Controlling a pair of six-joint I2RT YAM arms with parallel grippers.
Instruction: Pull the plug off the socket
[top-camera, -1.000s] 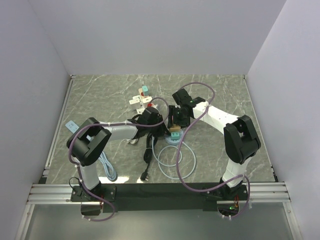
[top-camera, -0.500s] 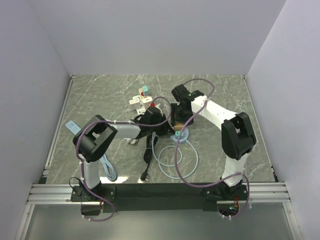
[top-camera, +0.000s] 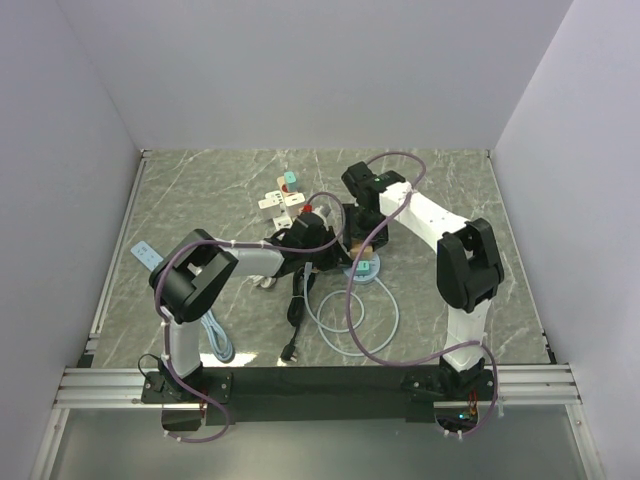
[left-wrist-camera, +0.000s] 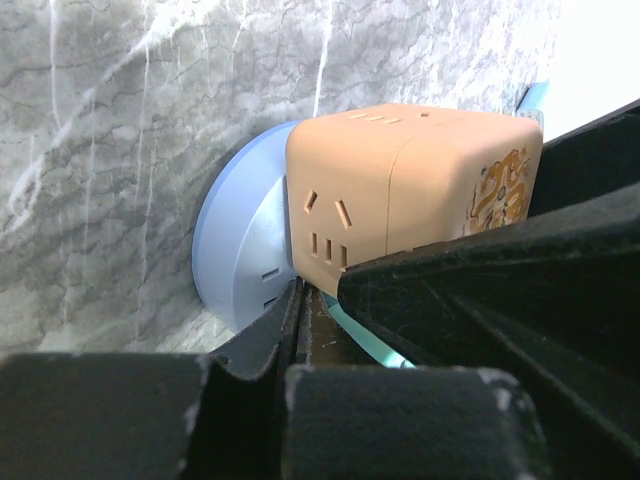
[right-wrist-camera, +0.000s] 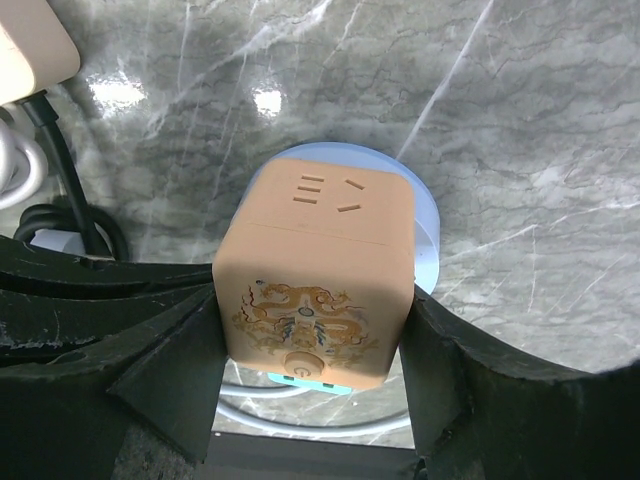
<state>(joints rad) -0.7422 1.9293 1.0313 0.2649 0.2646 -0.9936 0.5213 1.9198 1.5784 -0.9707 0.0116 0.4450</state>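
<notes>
An orange cube socket (right-wrist-camera: 315, 270) with a dragon print sits against a round pale-blue base (right-wrist-camera: 428, 232). A teal plug (right-wrist-camera: 300, 378) is in the pale-blue base. My right gripper (right-wrist-camera: 312, 350) is shut on the cube's two sides. My left gripper (left-wrist-camera: 320, 320) is beside the cube (left-wrist-camera: 400, 190), with its jaws shut near the teal plug (left-wrist-camera: 365, 335). In the top view both grippers meet at mid-table, the left (top-camera: 322, 236) and the right (top-camera: 360, 232), with the cube (top-camera: 358, 246) between them and the plug (top-camera: 365, 267) below it.
A white power strip (top-camera: 280, 198) with several plugs lies behind the left gripper. A black cable (top-camera: 297, 300) and a pale-blue cable loop (top-camera: 350, 322) lie in front. A flat blue cable (top-camera: 215, 335) lies beside the left arm's base.
The right gripper has moved slightly back and right with the cube. The blue base and teal plug have shifted slightly right. The left gripper has followed to the right, staying close to the cube.
</notes>
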